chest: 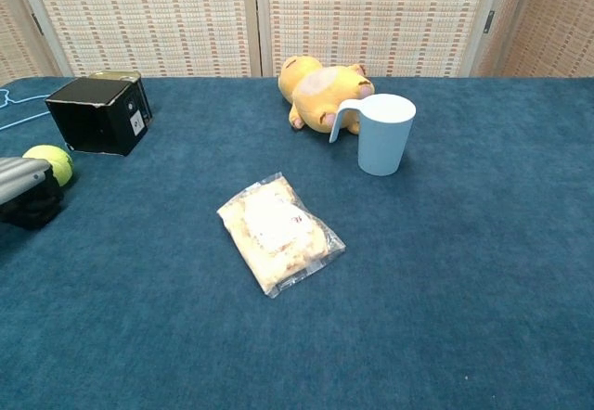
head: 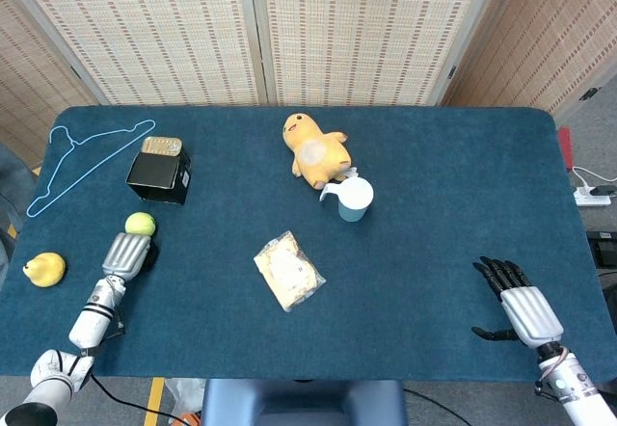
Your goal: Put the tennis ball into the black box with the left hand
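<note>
The yellow-green tennis ball (head: 140, 223) (chest: 50, 161) sits at the front of my left hand (head: 127, 253) (chest: 25, 190), pushed by the knuckles, and most of the ball shows past the silver back plate. The dark fingers curl under the hand. The black box (head: 159, 177) (chest: 98, 115) lies on its side just beyond the ball, its open face showing in the chest view. My right hand (head: 515, 306) rests at the table's near right with fingers spread and nothing in it.
A gold tin (head: 161, 145) sits behind the box. A blue hanger (head: 85, 161) and a yellow pear (head: 43, 269) lie at the left. A snack bag (head: 287, 270), a blue cup (head: 354, 199) and a yellow plush toy (head: 313, 151) occupy the middle.
</note>
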